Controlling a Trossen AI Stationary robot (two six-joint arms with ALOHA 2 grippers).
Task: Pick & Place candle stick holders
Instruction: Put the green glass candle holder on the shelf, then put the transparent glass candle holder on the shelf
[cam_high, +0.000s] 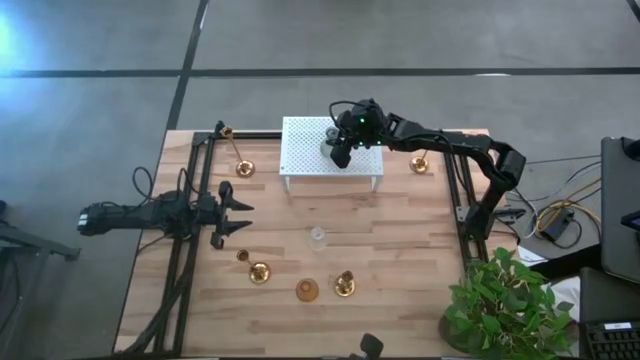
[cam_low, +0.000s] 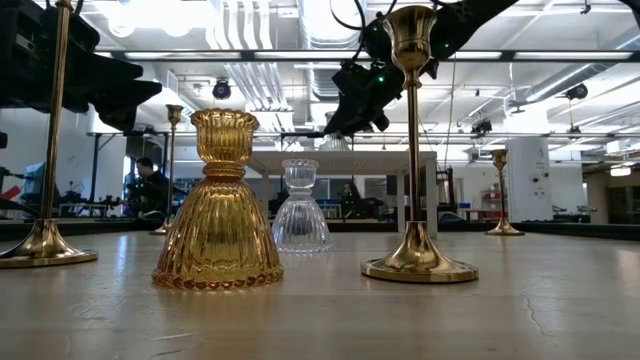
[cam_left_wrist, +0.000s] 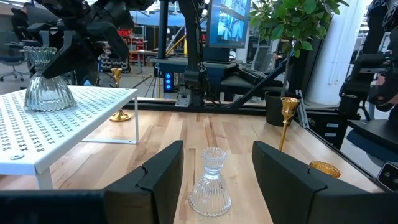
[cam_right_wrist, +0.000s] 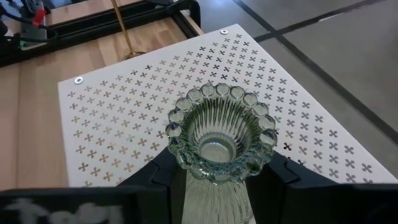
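Note:
A grey-green ribbed glass candle stick holder (cam_right_wrist: 221, 140) stands by its flared base (cam_left_wrist: 43, 96) on the white perforated rack (cam_high: 305, 150). My right gripper (cam_high: 340, 150) is shut on it. My left gripper (cam_high: 238, 212) waits open at the table's left, level, touching nothing. A clear glass holder (cam_left_wrist: 211, 183) stands on the table beyond it. Farther toward the near edge stand an amber glass holder (cam_high: 307, 290) and tall brass ones (cam_high: 260, 272) (cam_high: 344, 285). Tall brass sticks stand by the rack's left end (cam_high: 240, 155) and right end (cam_high: 420, 163). My right gripper pinches the glass holder's ribbed neck (cam_right_wrist: 186, 183) between its two fingers (cam_right_wrist: 158, 171), just under the beaded rim. The fingers slant down at it from the table's right. The holder is upright, with its base on the rack's top.
The rack stands on legs at the table's far middle. Black frame rails run along the table's left (cam_high: 185, 250) and right (cam_high: 465, 200) sides. A potted plant (cam_high: 505, 300) is at the near right corner. Bare wood lies between the rack and the holders.

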